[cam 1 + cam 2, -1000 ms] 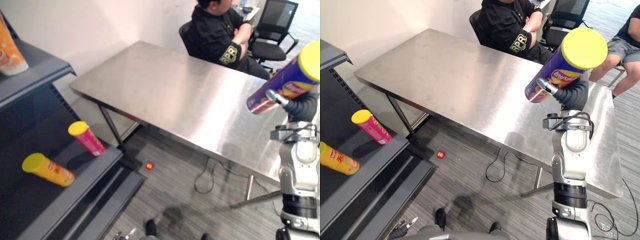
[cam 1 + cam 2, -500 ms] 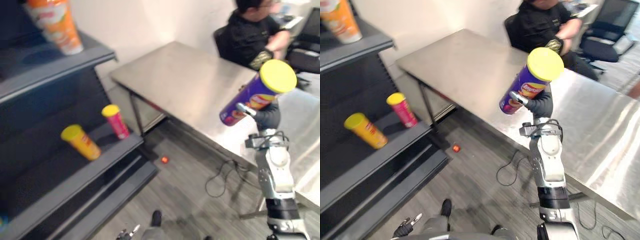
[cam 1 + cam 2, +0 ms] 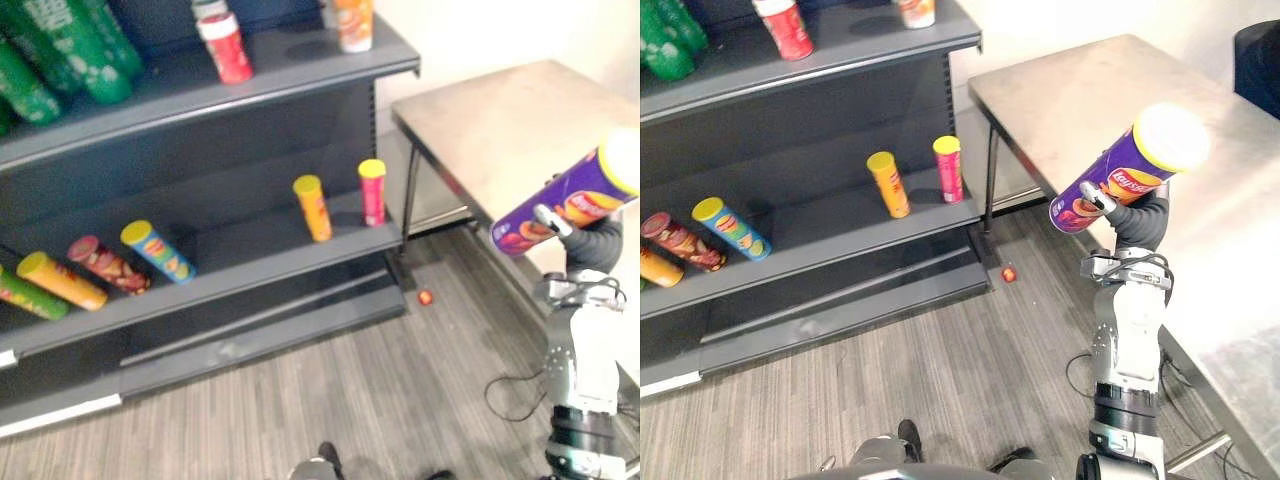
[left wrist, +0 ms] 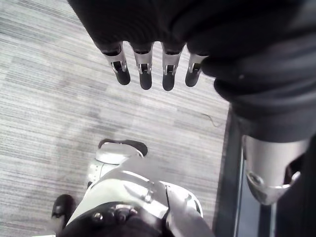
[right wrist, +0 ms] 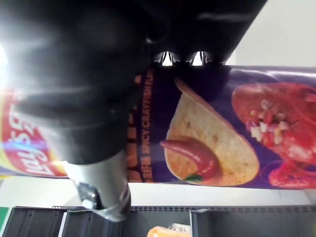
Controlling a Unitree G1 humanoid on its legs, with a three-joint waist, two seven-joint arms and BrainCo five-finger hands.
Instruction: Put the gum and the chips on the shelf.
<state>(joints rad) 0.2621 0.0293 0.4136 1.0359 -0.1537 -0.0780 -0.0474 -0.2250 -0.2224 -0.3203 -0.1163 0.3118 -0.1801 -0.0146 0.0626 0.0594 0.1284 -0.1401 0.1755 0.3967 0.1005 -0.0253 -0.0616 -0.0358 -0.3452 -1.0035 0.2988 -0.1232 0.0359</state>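
Note:
My right hand is shut on a purple chips can with a yellow lid, held tilted at chest height to the right of the shelf unit. Close up, the right wrist view has the can's label with my fingers and thumb curled round it. The dark grey shelf unit stands ahead on the left. An orange can and a pink can stand upright at the right end of its middle board. My left hand hangs over the floor, its fingers straight and holding nothing.
A steel table stands right of the shelf unit, behind the held can. The top board carries a red can, an orange can and green bottles. Several cans stand on the middle board's left. A small red thing lies on the floor.
The camera has swung left, from the table to the shelf unit, and more of its boards have come into view. The purple can stays in my right hand.

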